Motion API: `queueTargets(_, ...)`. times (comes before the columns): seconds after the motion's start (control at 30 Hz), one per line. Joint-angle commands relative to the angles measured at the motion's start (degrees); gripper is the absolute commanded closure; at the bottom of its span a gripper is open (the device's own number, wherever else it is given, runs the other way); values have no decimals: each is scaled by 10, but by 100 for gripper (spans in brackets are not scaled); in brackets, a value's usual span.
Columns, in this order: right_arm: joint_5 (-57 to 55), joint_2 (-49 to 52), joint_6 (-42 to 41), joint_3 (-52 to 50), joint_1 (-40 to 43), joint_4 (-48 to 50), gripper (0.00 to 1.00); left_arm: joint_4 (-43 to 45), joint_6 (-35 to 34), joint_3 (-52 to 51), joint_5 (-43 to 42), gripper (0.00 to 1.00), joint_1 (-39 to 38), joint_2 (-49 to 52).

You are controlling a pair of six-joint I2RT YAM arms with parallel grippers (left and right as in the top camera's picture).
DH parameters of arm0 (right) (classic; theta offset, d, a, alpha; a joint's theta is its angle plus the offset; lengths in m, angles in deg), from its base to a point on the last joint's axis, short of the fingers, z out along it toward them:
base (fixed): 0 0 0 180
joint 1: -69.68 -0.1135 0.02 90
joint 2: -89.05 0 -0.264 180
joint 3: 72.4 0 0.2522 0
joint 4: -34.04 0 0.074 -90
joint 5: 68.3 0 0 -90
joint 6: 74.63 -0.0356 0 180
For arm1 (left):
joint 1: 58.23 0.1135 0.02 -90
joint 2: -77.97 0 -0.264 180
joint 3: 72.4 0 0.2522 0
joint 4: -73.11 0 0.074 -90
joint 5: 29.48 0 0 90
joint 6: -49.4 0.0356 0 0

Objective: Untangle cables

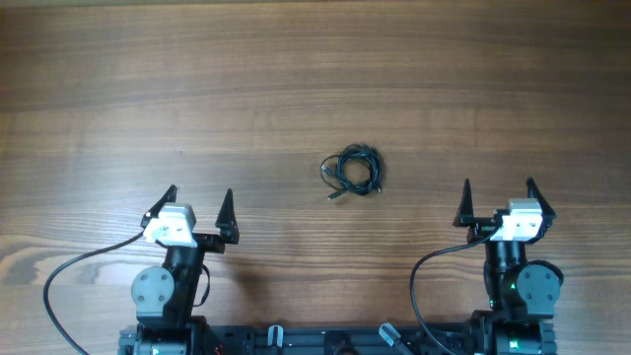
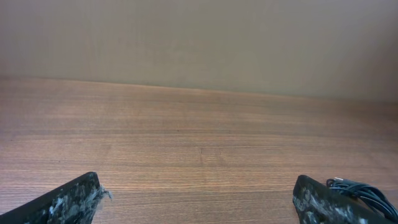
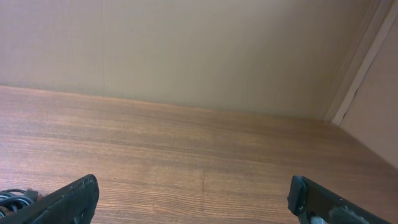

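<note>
One counter (image 1: pixel 315 69). One small bunch of cables (image 1: pixel 352 170) lies on it. How many thin wires make it up cannot be told, though one plug end (image 1: pixel 333 198) shows. Two pincers, the left pincer (image 1: pixel 199 193) and the right pincer (image 1: pixel 498 183), with two fingers (image 1: pixel 228 212) apiece, four in all.

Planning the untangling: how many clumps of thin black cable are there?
1. A small knotted bunch of thin black wires lies on the brown wooden table, forward of and between the left tool and right tool. Strands inside cannot be counted.
</note>
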Motion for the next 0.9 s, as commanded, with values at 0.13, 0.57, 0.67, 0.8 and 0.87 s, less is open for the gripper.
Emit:
queueTargets(0.13, 7, -6, 7, -1, -3, 2, 0, 3, 9, -7, 5, 0, 3, -4)
queueTargets(0.57, 7, 5, 7, -1, -3, 2, 0, 3, -56, 0, -8, 0, 3, -4)
queueTargets(0.67, 7, 5, 7, -1, -3, 2, 0, -16, -77, 33, -35, 0, 3, 1)
queueTargets(0.8, 7, 5, 7, -1, -3, 2, 0, -60, -84, 113, -36, 0, 3, 77)
queueTargets(0.87, 7, 5, 7, -1, -3, 2, 0, -69, -84, 168, -38, 0, 3, 165)
